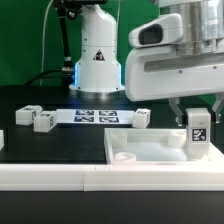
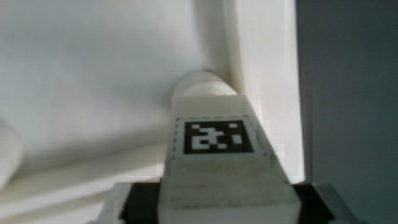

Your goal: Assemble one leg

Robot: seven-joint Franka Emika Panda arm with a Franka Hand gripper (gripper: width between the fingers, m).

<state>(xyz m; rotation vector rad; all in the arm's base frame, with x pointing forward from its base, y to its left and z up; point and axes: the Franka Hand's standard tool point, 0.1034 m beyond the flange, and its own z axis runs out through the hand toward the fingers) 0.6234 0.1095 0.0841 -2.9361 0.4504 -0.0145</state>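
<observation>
My gripper (image 1: pixel 197 116) is shut on a leg (image 1: pixel 198 130), a small white block with a black-and-white tag facing the exterior camera. It holds the leg upright over the right near corner of the white tabletop (image 1: pixel 150 147); I cannot tell whether the leg touches it. In the wrist view the leg (image 2: pixel 217 130) fills the middle between the dark fingers (image 2: pixel 148 203) of my gripper (image 2: pixel 222 208). Its tip is close to the tabletop's raised rim (image 2: pixel 267 60) and inner floor (image 2: pixel 89 90).
Three loose legs lie on the black table: two (image 1: pixel 27 114) (image 1: pixel 44 121) at the exterior view's left and one (image 1: pixel 143 118) behind the tabletop. The marker board (image 1: pixel 95 114) lies at the back. A white barrier (image 1: pixel 60 178) runs along the front.
</observation>
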